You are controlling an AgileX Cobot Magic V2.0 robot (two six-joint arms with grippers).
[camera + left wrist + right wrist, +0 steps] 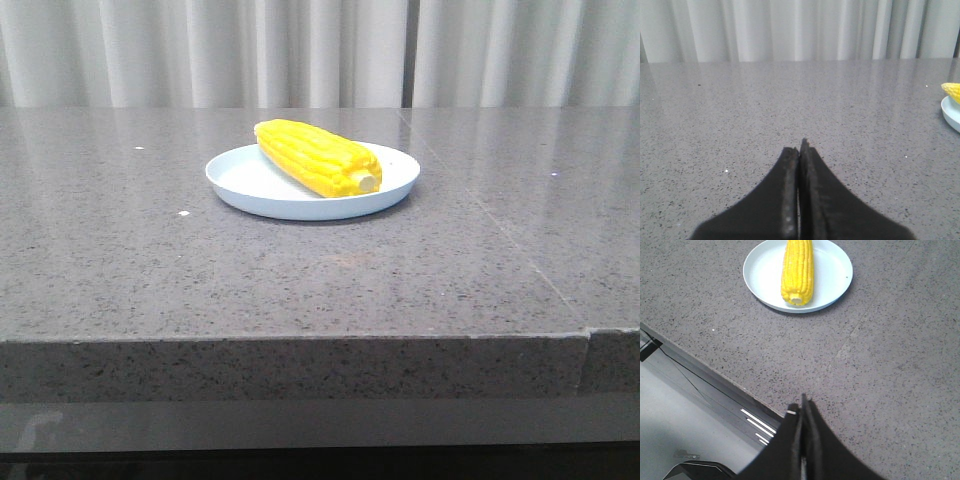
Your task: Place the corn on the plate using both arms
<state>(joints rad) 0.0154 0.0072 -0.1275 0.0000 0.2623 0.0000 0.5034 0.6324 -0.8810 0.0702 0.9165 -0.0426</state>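
Corn [797,271]: lies on the plate [837,287], ahead of the right gripper [802,412], apparently placed.
Right gripper: closed, empty.
Left gripper [799,150]: closed, empty, plate off to its side.

You've got the corn [318,157] lying across the plate [250,180], stub end toward you and right. Plate sits mid-worktop [150,270], curtain [200,50] behind.

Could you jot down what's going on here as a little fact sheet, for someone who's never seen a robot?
corn: lying on the plate, stub end toward the camera
plate: on the grey stone table
left gripper: shut, empty, apart from the plate
right gripper: shut, empty, near the table edge
backdrop: pale curtain
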